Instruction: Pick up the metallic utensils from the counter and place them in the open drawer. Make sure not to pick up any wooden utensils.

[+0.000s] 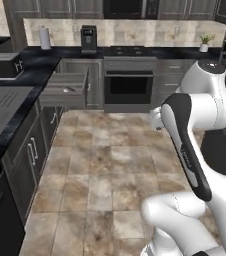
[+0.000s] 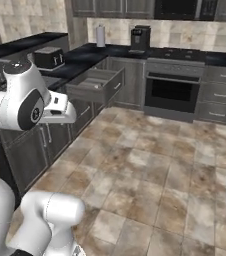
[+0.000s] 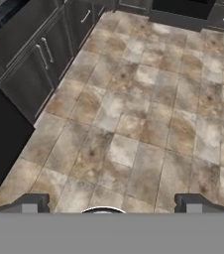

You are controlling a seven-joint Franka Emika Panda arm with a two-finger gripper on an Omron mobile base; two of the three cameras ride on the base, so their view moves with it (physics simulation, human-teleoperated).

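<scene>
The open drawer point(image 1: 64, 91) point(image 2: 96, 83) juts out of the grey cabinet run under the black counter point(image 1: 35, 70) point(image 2: 77, 59), far across the floor from me. A slim pale streak point(image 1: 70, 89) lies inside it, too small to identify. The metallic utensils and the wooden utensils are out of view or too small to make out. In the hand view my gripper point(image 3: 111, 206) hangs open over the tiled floor, its two dark fingertips point(image 3: 30, 202) wide apart with nothing between them.
A toaster point(image 1: 5, 65) point(image 2: 48, 57), a paper towel roll point(image 1: 45, 37) and a coffee machine point(image 1: 88, 39) point(image 2: 140, 36) stand on the counter. The oven point(image 1: 128, 87) point(image 2: 172, 95) stands against the back wall. Grey cabinet doors point(image 3: 39, 54) line the left side, with broad tiled floor point(image 1: 105, 165) between.
</scene>
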